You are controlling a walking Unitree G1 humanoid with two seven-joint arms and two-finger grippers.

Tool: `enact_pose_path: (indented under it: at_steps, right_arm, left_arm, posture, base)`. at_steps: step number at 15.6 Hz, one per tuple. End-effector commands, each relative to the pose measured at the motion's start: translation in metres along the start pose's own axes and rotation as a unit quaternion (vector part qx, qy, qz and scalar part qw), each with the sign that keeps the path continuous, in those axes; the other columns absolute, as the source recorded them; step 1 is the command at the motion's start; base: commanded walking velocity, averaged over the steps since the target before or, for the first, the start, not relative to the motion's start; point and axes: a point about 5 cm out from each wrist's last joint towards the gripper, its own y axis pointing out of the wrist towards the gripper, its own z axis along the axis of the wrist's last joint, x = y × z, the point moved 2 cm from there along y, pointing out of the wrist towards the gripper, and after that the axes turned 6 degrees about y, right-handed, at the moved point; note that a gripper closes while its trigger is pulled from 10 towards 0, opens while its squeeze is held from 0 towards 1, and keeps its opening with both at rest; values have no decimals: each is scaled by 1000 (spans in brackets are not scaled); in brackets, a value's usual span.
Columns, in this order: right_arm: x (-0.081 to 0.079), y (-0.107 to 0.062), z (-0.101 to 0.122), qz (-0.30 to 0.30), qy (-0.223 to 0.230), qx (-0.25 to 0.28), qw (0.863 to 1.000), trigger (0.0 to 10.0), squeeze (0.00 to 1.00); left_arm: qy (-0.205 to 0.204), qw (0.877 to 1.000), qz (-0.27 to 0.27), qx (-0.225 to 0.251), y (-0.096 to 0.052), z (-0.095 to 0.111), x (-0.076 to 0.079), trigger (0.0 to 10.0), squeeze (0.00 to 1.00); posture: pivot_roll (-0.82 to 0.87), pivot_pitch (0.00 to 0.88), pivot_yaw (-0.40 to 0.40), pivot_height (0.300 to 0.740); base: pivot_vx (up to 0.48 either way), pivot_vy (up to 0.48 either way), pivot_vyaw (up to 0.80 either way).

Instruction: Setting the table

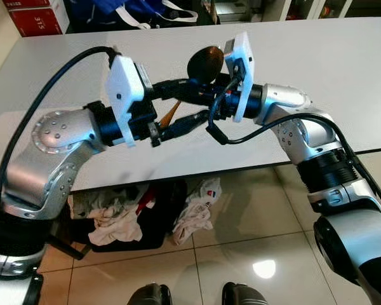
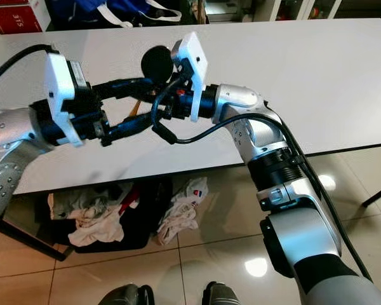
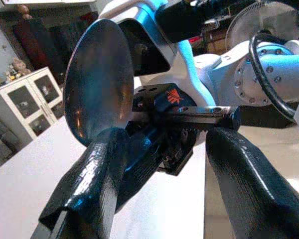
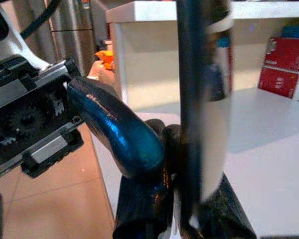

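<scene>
A spoon with a dark, shiny bowl [image 1: 205,62] and a brownish handle [image 1: 170,113] is held up over the front edge of the white table [image 1: 305,57]. My right gripper [image 1: 195,88] reaches in from the right and is shut on the spoon. In the right wrist view the spoon [image 4: 199,99] stands edge-on, clamped between its fingers [image 4: 139,214]. My left gripper [image 1: 203,103] comes from the left and is open. Its two fingers [image 3: 89,189] are spread either side of the spoon handle and the right gripper's end.
Red boxes [image 1: 35,16] and a blue bag with white straps [image 1: 146,9] lie beyond the table's far edge. Under the table a dark basket with crumpled cloths [image 1: 133,216] rests on the tiled floor. My feet [image 1: 197,295] stand at the near edge.
</scene>
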Motion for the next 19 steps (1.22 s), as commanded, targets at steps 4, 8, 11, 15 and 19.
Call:
enact_pose_path:
  at_steps: [4,8,11,15,19]
  right_arm:
    - [-14,0,21,89,-27,8,996,0,0]
    - [-1,-17,19,52,-15,13,998,0,0]
    - [-14,-23,36,110,29,72,991,0,0]
    - [-36,-27,51,206,44,80,974,0,0]
    - [-49,-23,37,237,53,41,969,0,0]
  left_arm:
    - [-3,997,58,-53,-33,-6,-23,10000,0]
    - [-94,988,121,12,-69,-7,-20,10000,0]
    - [-137,985,103,-4,-59,-29,2,10000,0]
    - [-120,986,103,-53,-52,-46,3,10000,0]
    - [-106,990,89,-32,-48,-29,0,10000,0]
  posture:
    - [-65,99,-3,740]
    - [-65,114,-28,740]
    - [-66,116,-33,740]
    - [-75,109,-35,740]
    - [-63,101,-32,740]
  base:
    - [0,0,0]
    - [0,0,0]
    - [0,0,0]
    - [0,0,0]
    - [0,0,0]
